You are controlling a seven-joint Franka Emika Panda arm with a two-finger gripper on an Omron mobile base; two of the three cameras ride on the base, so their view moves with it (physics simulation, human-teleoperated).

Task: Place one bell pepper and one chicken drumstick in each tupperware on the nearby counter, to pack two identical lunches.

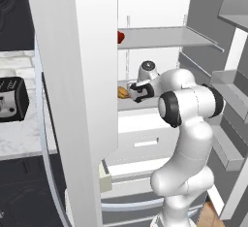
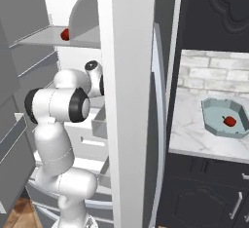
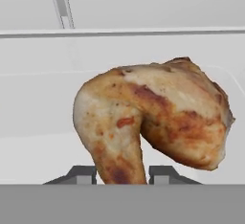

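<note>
A golden-brown chicken drumstick (image 3: 158, 113) fills the hand view, its thin bone end down between my two fingertips. My gripper (image 3: 122, 174) is shut on that bone end. In the left base view the gripper (image 1: 131, 93) reaches into the open fridge at the middle shelf, where the drumstick (image 1: 122, 92) shows as a small golden patch. One red bell pepper (image 1: 120, 37) sits on the upper fridge shelf, and the right base view shows that bell pepper (image 2: 64, 34) too. The other bell pepper (image 2: 229, 121) lies in the pale teal octagonal tupperware (image 2: 212, 114) on the marble counter (image 2: 189, 134).
The open white fridge door (image 1: 77, 75) stands close on the arm's left and blocks part of the shelves. A black appliance (image 1: 12, 99) sits on the counter (image 1: 19, 138) beyond it. White fridge drawers (image 1: 145, 141) lie below the middle shelf. Door racks (image 1: 230, 100) flank the right.
</note>
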